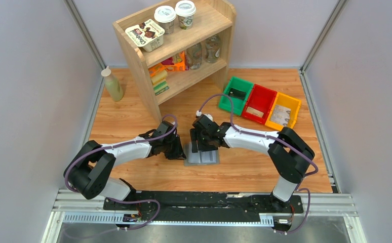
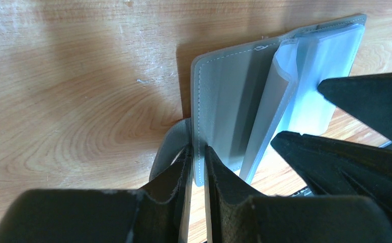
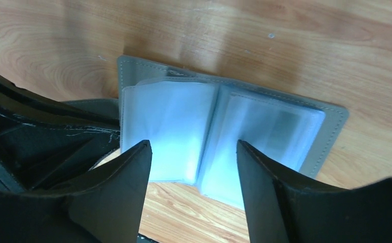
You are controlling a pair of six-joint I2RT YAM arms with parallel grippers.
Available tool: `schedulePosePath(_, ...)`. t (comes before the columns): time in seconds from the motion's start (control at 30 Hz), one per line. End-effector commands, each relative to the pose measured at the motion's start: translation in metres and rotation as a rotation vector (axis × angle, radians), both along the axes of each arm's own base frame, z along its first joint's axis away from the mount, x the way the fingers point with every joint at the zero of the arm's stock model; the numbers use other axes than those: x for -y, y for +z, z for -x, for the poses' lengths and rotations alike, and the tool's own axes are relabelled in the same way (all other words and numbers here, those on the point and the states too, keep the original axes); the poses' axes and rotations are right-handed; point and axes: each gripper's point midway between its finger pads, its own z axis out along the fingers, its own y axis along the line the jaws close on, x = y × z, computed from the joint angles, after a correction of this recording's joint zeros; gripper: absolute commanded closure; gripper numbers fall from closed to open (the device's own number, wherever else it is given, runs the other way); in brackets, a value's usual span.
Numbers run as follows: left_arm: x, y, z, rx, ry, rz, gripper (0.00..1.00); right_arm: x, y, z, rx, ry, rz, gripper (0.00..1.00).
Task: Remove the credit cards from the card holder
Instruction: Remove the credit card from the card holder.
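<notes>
The grey card holder (image 1: pixel 202 157) lies open like a book on the wooden table, its pale blue-grey pockets (image 3: pixel 173 121) facing up. My left gripper (image 1: pixel 180 150) is shut on the edge of its left cover (image 2: pixel 224 101), which stands raised, next to the small side tab (image 2: pixel 166 147). My right gripper (image 3: pixel 193 144) hovers open over the pockets, one finger on each side of the centre fold. Its black fingers (image 2: pixel 366 96) also show in the left wrist view. A dim grey shape (image 3: pixel 285 124) shows through the right pocket. No credit cards are clearly visible in the holder.
A wooden shelf (image 1: pixel 184 45) with cups and packets stands at the back left of centre, with a bottle (image 1: pixel 113 85) to its left. Green (image 1: pixel 236 94), red (image 1: pixel 258 104) and yellow (image 1: pixel 283 111) bins sit at the back right; the red and yellow ones hold flat pale pieces.
</notes>
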Motion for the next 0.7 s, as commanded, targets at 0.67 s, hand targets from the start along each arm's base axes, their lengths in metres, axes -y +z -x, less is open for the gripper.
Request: schedulePosePath(0.67,0.004,0.004,-0.001,0.013,-0.013,0.012,0.79,0.011,0.015,-0.042,0.203,0.119,0.159,0.19)
